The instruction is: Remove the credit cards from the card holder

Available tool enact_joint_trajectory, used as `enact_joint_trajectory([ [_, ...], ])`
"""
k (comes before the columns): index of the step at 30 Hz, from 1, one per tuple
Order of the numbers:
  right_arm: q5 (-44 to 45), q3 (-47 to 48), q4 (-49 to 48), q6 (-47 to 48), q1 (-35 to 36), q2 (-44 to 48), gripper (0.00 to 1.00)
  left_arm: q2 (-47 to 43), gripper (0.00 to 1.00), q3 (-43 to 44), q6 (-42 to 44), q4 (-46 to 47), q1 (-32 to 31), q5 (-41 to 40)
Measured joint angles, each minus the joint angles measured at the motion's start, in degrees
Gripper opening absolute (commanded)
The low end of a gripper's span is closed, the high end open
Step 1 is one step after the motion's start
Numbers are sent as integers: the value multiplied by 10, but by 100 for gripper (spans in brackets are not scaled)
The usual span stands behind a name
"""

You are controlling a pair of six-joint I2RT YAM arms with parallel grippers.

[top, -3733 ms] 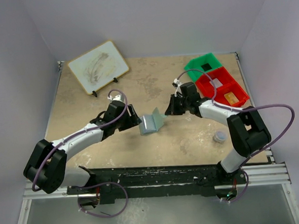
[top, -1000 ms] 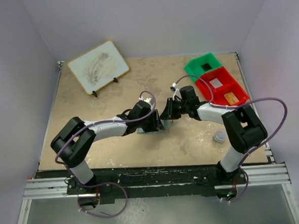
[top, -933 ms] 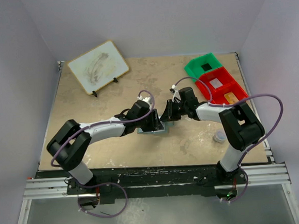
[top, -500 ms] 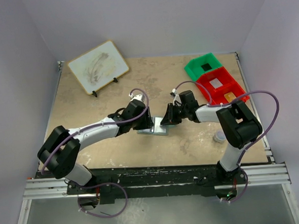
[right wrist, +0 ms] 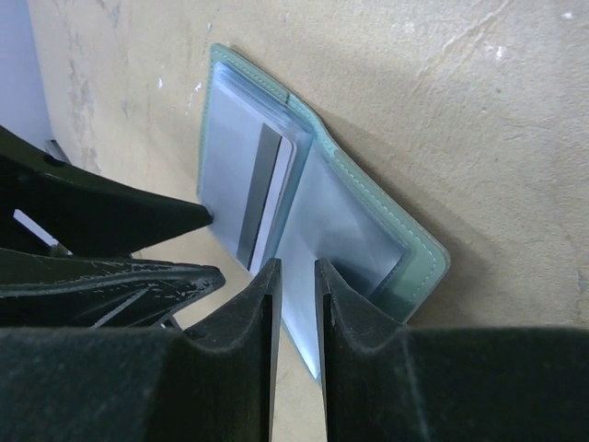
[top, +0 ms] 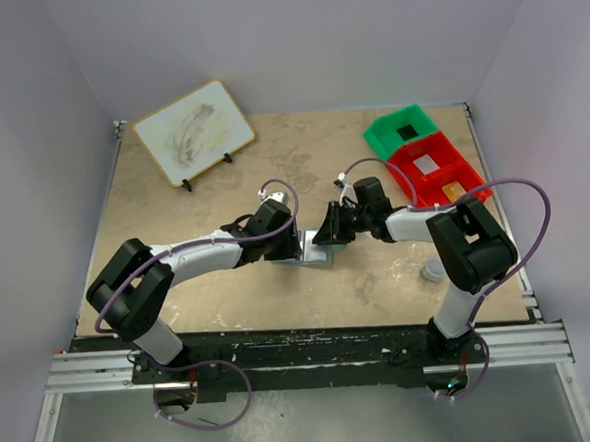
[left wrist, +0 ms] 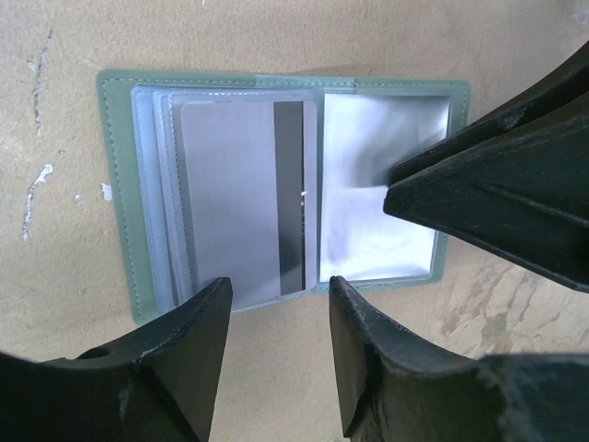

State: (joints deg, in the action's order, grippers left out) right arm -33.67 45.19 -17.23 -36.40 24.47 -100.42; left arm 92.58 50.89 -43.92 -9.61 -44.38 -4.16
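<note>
Grey-green folding card holder (left wrist: 368, 221): laid open on beige table (top: 175, 218) | left gripper (left wrist: 276, 290): fingers apart before silver striped card (left wrist: 230, 203) | right gripper (right wrist: 296, 267): fingers nearly together, on right panel | risk: holder dragged along if weakly pinned.

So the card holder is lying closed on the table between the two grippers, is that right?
Not closed. The card holder is lying open on the table between the left gripper and the right gripper. The left wrist view shows both panels and a striped card in one.
</note>
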Motion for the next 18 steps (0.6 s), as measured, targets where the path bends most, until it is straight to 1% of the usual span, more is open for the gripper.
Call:
enact_joint_trajectory([
  [10, -19, 0, -28, -19, 24, -2, 27, 4, 42, -7, -5, 23, 0, 20],
  [16, -19, 0, -39, -36, 30, -21, 27, -2, 43, -9, -5, 15, 0, 2],
  [18, -19, 0, -45, -40, 30, -32, 27, -5, 45, -9, -5, 10, 0, -11],
])
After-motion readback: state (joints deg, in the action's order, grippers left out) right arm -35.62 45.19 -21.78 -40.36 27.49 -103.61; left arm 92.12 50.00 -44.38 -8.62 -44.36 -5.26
